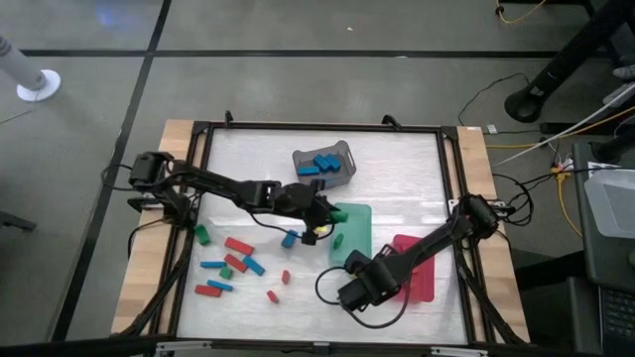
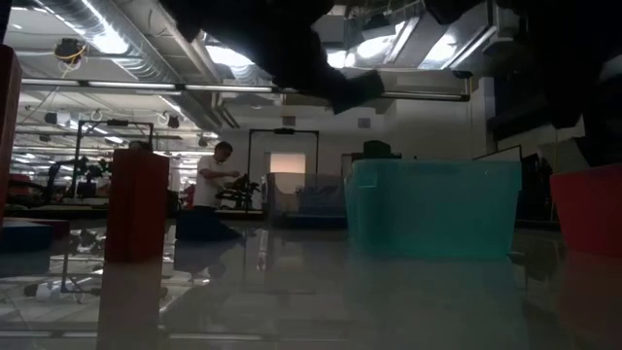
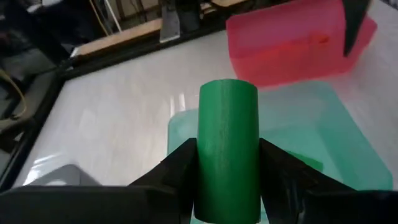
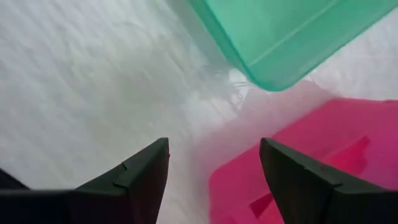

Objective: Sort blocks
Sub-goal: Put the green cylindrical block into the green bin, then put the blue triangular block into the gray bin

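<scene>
We see the left gripper [image 3: 227,180] clamped on a green block [image 3: 227,149], a short bar held upright between the two fingers [image 3: 177,171]. In the high view the left gripper [image 1: 316,216] sits at the left edge of the green tray [image 1: 359,226], and the block shows just beside it [image 1: 337,212]. The wrist view has the tray [image 3: 336,130] spread out directly beyond the block, with the red tray [image 3: 292,43] farther off.

The right gripper [image 4: 214,180] waits with jaws wide apart and nothing between them, low over the table [image 4: 81,81] by the corner where the green tray [image 4: 280,37] and red tray [image 4: 311,168] meet. In the high view it is near the table's front [image 1: 353,293].

Step in hand, as we judge it: drop green into green. To do it well, we carry the block a bit farther so it is fully inside the rim, not over the edge, lower it close to the tray floor, then release cleanly so the bar does not bounce or roll out. One green piece already lies in the tray [image 1: 338,239]; best to aim clear of it.

Other blocks: loose red and blue ones on the left part of the table [image 1: 238,260], a green one there too [image 1: 201,235], and blue ones in the grey basket [image 1: 339,155].
</scene>
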`<state>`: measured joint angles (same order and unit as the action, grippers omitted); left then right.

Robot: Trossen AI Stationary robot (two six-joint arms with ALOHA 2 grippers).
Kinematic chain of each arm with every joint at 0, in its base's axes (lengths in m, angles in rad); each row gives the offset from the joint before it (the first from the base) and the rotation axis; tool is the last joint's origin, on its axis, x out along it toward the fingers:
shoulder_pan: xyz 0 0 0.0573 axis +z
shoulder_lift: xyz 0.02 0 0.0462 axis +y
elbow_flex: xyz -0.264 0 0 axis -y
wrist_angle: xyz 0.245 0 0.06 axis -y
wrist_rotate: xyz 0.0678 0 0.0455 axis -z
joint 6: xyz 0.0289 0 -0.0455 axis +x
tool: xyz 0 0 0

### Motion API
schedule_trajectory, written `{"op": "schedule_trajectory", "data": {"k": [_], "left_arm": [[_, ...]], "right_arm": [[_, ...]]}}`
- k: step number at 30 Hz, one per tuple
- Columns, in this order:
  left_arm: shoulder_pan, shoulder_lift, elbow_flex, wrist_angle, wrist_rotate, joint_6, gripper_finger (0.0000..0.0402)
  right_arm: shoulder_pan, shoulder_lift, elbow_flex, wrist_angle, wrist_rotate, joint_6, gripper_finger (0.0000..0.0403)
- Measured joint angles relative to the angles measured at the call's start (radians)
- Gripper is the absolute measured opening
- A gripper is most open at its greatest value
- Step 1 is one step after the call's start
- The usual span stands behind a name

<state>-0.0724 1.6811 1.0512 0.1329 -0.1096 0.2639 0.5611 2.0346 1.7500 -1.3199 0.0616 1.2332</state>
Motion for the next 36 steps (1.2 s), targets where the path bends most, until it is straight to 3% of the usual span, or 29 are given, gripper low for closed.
{"op": "schedule_trajectory", "data": {"k": [7, 12, 22, 29, 36], "left_arm": [[0.007, 0.075, 0.000, 0.185, 0.032, 0.000, 0.0127], [0.003, 0.116, -0.001, 0.197, 0.032, -0.002, 0.0133], [0.000, 0.095, -0.001, 0.167, 0.031, -0.007, 0.0210], [-0.009, -0.086, -0.001, -0.246, 0.037, -0.051, 0.0212], [-0.062, -0.206, 0.000, -0.755, 0.133, -0.072, 0.0202]], "right_arm": [[0.002, 0.000, 0.000, 0.034, 0.010, 0.000, 0.0253], [0.002, 0.000, 0.000, 0.044, 0.009, 0.000, 0.0253], [0.002, 0.000, 0.000, 0.047, 0.021, 0.000, 0.0253], [0.002, 0.000, 0.000, 0.116, 0.078, 0.000, 0.0253], [0.002, 0.000, -0.001, 0.251, 0.180, -0.021, 0.0253]]}}
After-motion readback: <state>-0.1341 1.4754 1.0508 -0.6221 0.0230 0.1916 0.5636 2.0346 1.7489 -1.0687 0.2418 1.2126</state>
